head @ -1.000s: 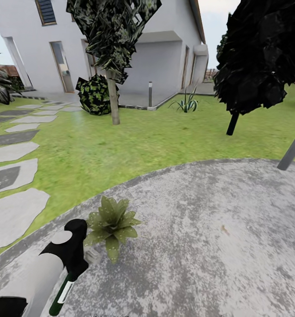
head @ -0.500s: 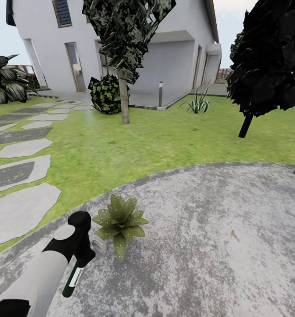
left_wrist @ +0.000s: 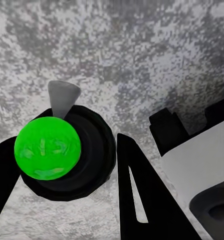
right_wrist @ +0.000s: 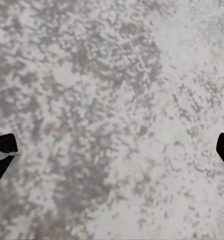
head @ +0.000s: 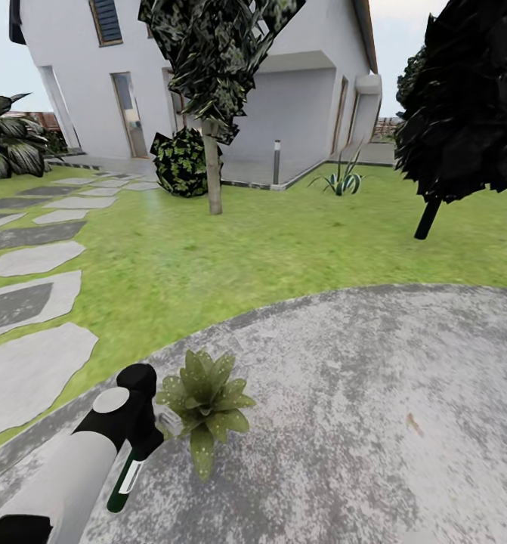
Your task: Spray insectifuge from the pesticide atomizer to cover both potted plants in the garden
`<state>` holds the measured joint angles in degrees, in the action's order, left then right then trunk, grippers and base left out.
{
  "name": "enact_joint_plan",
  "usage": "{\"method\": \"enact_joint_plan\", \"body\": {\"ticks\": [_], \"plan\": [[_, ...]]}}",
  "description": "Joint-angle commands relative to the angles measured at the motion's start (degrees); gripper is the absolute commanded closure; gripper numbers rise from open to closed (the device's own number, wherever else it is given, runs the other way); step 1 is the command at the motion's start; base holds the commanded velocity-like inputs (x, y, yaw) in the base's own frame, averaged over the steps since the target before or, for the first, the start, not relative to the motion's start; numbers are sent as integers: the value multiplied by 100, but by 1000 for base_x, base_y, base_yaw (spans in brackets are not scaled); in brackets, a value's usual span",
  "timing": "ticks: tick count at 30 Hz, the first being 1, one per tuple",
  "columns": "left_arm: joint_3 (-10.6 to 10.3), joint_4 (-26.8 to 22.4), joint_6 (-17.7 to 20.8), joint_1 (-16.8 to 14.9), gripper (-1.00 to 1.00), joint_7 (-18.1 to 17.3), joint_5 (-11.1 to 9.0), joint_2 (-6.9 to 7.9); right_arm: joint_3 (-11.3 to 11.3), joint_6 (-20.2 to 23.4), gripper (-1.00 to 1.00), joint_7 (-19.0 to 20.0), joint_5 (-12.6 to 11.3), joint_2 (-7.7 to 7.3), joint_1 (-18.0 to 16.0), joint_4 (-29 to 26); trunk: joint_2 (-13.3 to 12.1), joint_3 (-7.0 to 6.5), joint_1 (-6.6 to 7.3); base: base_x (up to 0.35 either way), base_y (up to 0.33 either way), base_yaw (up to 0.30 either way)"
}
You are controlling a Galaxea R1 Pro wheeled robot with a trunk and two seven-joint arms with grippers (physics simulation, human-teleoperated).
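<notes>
the left hand (head: 136,442) sits low at the near left of the head view, over the edge of the round grey patio (head: 344,423), clamped on the pesticide atomizer (head: 126,480), whose dark green body with its white label hangs down and toward the camera from the black fingers. in the left wrist view the bottle's end shows as a bright green disc (left_wrist: 47,148) inside a black ring, with a black finger (left_wrist: 142,200) just beside it and speckled paving behind. one potted plant (head: 204,397), a low rosette of pointed green leaves, stands on the patio just beside that hand, on its right. the right hand (right_wrist: 112,150) looks down on bare grey paving, its two dark fingertips set far apart at the picture's edges with nothing between them. beyond the patio lie the lawn (head: 268,242), stepping stones (head: 34,261), a slim-trunked tree (head: 211,91), a dark tree (head: 465,98), a spiky clump (head: 342,180), a grey lamp post (head: 276,161) and a white house (head: 208,75).
</notes>
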<state>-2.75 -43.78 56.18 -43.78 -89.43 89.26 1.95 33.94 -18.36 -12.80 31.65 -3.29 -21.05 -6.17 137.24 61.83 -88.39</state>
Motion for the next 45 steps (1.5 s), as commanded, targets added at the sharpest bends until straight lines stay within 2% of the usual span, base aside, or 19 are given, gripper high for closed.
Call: {"method": "enact_joint_plan", "body": {"ticks": [1,13,21,24,26,27,28,30,32,34,35,36,37,38,39,40,41,45], "plan": [[-23,-4,60,5,100,-57,48,2,43,-24,-100,-24,60,2,-5,10,2,5,-1,96,0,150],[5,-17,60,45,100,-57,31,16,43,-27,-100,-30,60,3,-5,10,2,5,-1,-4,0,265],[13,-25,60,45,100,-57,35,77,43,-27,-100,-23,60,3,-5,10,2,5,-1,-286,-21,212],[19,-19,53,50,100,-57,35,156,43,-20,-100,-20,60,3,-5,10,2,5,-1,-335,-1,20],[30,-13,37,56,100,40,-3,311,43,-19,-100,-15,60,3,-5,10,2,5,-1,-336,0,5],[37,-10,24,75,100,80,-91,405,43,-19,-100,-12,60,3,-5,10,2,5,-1,-336,0,2],[66,-9,0,122,100,120,-348,507,43,-18,-100,-2,62,3,-5,13,2,5,-1,-336,0,1],[110,-13,-20,160,100,182,-680,613,38,-18,-100,5,73,3,-5,13,2,5,-1,-336,0,0],[140,-9,-117,190,100,404,-1103,718,-48,-18,-100,14,204,3,-5,12,2,5,-1,-335,0,0],[159,-2,-659,252,100,800,-1624,763,-313,-18,-100,20,519,2,-5,7,2,5,-1,-289,0,0],[210,-1,-1116,340,100,1116,-2048,773,-481,-23,-100,26,718,3,-5,2,2,5,-1,-136,0,0],[280,0,-1419,420,100,1368,-2380,774,-576,-24,-100,28,835,3,-5,-5,2,5,-1,-87,0,0],[397,2,-1857,558,100,1789,-2899,773,-691,-26,-100,36,977,6,-9,-40,2,5,-1,-44,0,0],[448,6,-2149,650,100,2061,-3215,773,-755,-26,-100,73,1056,12,-11,-98,2,5,-1,-28,0,0],[496,47,-2609,785,100,2423,-3599,773,-858,-27,-100,248,1159,19,-12,-224,2,5,-1,-15,0,0],[523,169,-3102,886,100,2700,-3851,769,-966,-27,-100,621,1243,23,-13,-394,2,5,-1,-7,0,0],[545,405,-3622,938,100,2872,-3986,766,-1036,-27,-100,1187,1292,22,-13,-639,2,5,-1,-4,0,0],[583,1085,-4934,988,100,3035,-4120,762,-1105,-27,-100,2706,1338,21,-14,-1474,2,5,-1,-1,0,0]]}}
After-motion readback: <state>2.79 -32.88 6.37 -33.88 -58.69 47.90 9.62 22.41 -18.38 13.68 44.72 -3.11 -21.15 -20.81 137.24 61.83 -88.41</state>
